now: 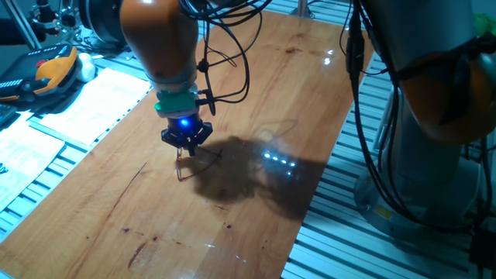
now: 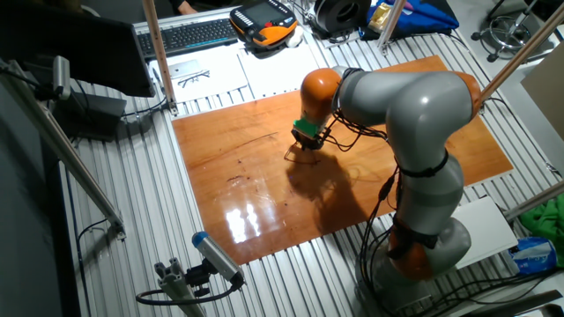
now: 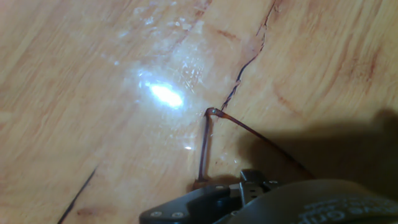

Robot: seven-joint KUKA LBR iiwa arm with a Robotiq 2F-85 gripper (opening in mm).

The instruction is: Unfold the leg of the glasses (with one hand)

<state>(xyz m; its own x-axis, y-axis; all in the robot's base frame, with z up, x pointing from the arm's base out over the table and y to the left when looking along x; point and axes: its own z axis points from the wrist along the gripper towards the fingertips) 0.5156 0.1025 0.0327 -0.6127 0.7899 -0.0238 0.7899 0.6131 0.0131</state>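
The glasses (image 3: 208,140) are thin reddish-brown wire, lying on the wood just below the middle of the hand view. One slim leg runs straight down from a hinge; another thin piece slants toward the lower right.

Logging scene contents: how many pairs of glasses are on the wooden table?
1: the glasses lie near the table's middle, directly under the end effector, which partly hides them.

No legible text, labels or numbers — faint embossing on gripper (image 3: 261,196) housing unreadable.
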